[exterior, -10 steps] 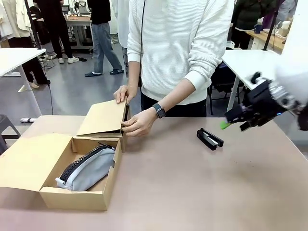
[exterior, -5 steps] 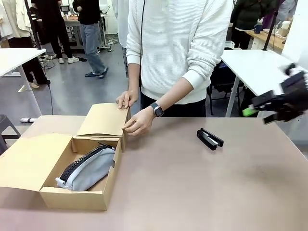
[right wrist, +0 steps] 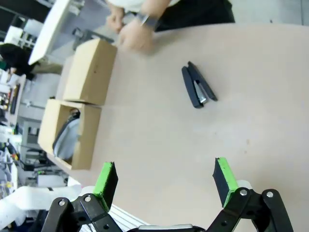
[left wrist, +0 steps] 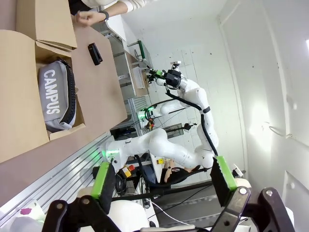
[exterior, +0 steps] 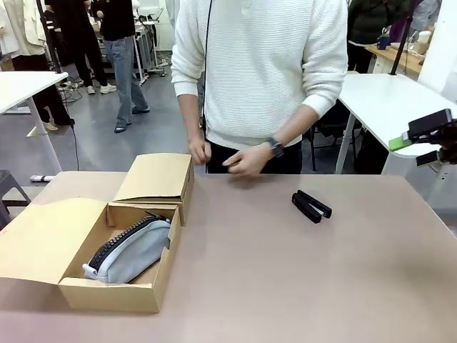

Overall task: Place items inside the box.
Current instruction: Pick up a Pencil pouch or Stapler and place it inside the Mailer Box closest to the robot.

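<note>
black stapler [exterior: 311, 206] lies on tabletop [exterior: 285, 279], long axis diagonal, far-left to near-right; left pincer [left wrist: 163, 176] and right pincer [right wrist: 164, 178] both spread.

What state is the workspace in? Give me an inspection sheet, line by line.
Surface: brown table, mostly bare.
Job's things: cardboard box at the table's left; near compartment open, grey pencil case lettered "CAMPUS" inside; far flap shut. Black stapler lies on the table, outside the box.
Clutter: nothing seen.
Grippers: left gripper open, empty; right gripper open, empty, above the table's right side.
Cables: nothing seen on the table.
Surroundings: person in a white sweater at the far side, hands off the box; white tables behind.
</note>
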`<state>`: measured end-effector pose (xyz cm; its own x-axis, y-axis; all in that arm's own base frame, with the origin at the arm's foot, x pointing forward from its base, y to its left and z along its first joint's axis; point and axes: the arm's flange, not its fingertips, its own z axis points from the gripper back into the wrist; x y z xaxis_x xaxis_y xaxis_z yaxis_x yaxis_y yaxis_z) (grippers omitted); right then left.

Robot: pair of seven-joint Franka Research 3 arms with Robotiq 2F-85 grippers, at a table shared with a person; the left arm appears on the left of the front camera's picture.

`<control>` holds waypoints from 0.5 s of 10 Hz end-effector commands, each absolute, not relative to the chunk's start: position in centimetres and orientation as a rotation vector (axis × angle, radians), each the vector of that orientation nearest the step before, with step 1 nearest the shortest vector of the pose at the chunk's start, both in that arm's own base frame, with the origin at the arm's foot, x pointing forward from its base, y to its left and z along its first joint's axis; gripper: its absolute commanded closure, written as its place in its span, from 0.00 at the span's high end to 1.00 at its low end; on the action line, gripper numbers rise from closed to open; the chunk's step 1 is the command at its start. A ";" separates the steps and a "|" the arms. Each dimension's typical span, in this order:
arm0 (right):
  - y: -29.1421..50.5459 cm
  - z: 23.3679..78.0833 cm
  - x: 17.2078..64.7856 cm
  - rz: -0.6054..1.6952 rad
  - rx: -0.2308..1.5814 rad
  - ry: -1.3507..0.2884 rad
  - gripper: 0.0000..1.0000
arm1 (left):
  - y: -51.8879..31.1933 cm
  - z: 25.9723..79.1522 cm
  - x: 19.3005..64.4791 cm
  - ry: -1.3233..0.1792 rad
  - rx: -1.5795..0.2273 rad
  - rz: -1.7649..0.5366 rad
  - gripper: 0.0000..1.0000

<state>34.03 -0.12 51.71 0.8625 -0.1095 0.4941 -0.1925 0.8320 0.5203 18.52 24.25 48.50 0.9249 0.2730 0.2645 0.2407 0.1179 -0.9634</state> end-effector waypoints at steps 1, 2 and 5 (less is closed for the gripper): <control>1.2 47.8 31.1 0.077 0.560 -0.514 1.00 | 24.2 48.8 18.5 -0.446 -1.479 0.009 1.00; 1.9 47.7 31.5 0.084 0.551 -0.499 1.00 | 24.2 48.8 18.5 -0.446 -1.479 0.009 1.00; 8.6 44.6 38.7 0.227 0.349 -0.266 1.00 | 24.2 48.8 18.5 -0.446 -1.479 0.009 1.00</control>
